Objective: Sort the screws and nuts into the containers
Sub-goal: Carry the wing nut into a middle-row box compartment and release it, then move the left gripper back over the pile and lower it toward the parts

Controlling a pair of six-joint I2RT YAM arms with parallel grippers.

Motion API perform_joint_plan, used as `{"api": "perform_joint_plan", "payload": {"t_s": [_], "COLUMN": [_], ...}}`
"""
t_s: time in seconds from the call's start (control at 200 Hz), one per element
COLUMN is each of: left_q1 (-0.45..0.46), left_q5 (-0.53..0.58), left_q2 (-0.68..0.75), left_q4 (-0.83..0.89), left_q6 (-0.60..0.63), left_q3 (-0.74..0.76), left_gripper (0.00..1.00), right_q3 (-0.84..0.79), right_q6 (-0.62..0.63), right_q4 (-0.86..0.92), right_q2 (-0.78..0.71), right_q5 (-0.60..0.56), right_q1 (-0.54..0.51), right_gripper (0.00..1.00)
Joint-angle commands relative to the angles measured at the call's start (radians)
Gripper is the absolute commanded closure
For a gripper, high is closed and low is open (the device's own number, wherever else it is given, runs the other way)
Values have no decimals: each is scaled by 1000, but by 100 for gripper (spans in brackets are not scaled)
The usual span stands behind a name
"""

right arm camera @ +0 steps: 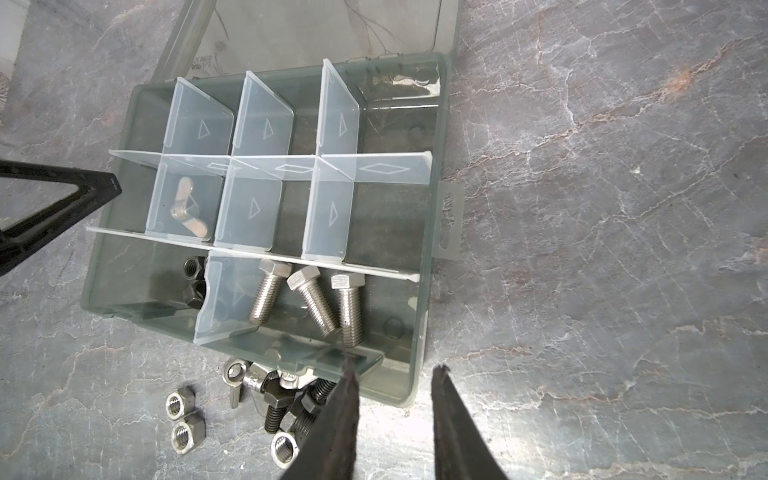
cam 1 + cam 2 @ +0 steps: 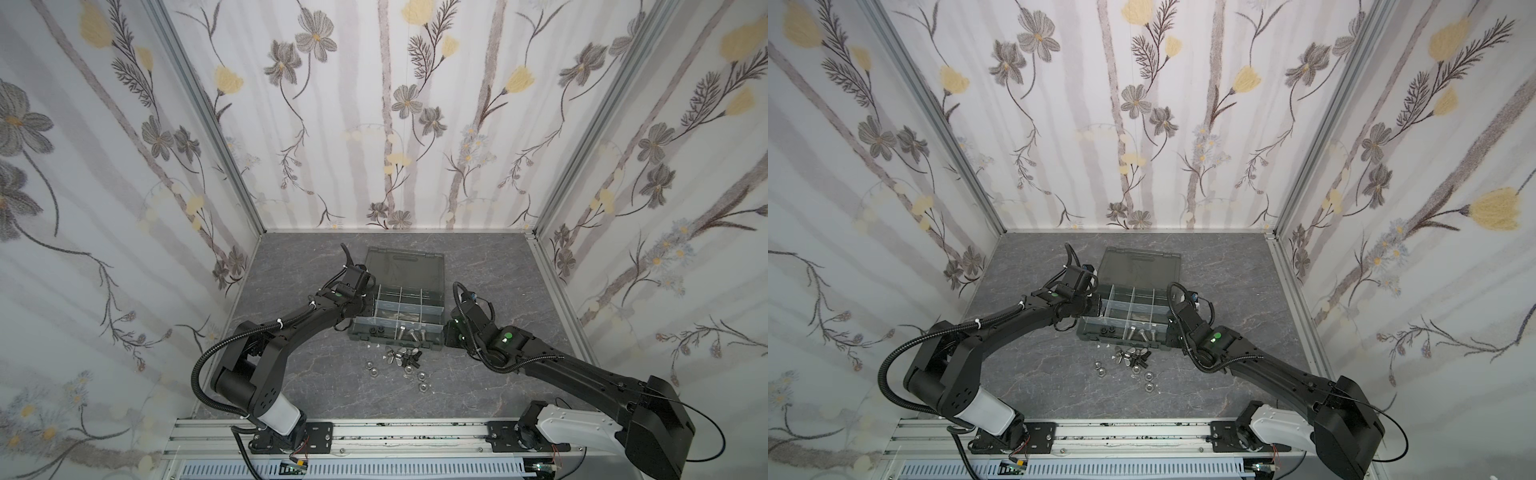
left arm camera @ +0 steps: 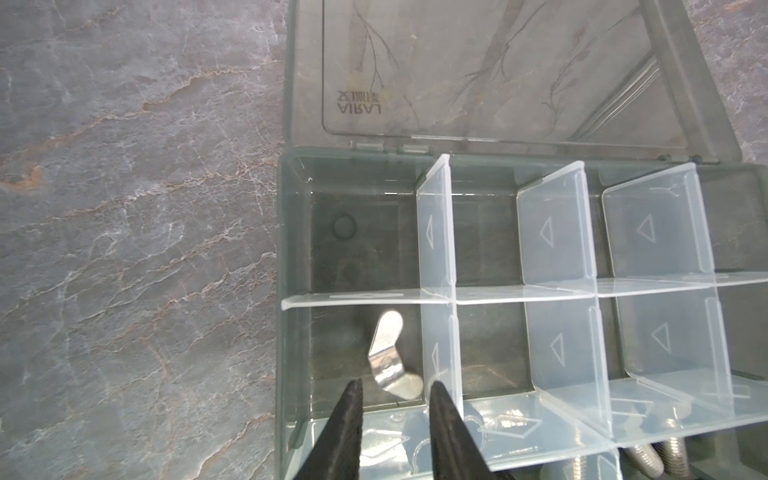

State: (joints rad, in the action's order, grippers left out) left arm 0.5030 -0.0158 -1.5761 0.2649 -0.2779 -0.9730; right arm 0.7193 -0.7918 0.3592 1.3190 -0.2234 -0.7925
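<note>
Right gripper fingers stand apart, holding nothing, near loose nuts waiting on the table. Three screws lie in one box of the case, black nuts next door, one wing nut in another. Left gripper fingers are apart and empty too, by that wing nut. I think more than half is left.

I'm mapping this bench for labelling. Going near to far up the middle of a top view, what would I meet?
Mounting rail → loose silver nuts → heap of black screws and wing nuts → silver screws → pale dividers → open lid → flowered back wall.
</note>
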Motion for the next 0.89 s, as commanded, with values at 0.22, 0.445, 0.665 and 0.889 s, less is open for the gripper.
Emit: {"api": "perform_joint_plan", "payload": {"t_s": [0.22,0.445,0.665,0.889], "left_q1": [-1,0,20,73], "left_q5": [-16,-32,-43,-32], "left_q2": [85,143,228,314], "left_q4": [-10,-10,-10,-10], "left_q6": [-32,-61,-113,-189], "left_q3": [43,99,147,207], "left_gripper": [69,68,66,66], "right_q3": [-10,-8,-9,-6], "right_q6": [-4,3,11,26], "right_q4": [-31,-42,-50,-62], "right_q2": [-7,-9,-14,-4], "right_q5": [-17,-9,-6,9], "right_q1": [3,7,18,28], "right_gripper": [69,69,69,69]}}
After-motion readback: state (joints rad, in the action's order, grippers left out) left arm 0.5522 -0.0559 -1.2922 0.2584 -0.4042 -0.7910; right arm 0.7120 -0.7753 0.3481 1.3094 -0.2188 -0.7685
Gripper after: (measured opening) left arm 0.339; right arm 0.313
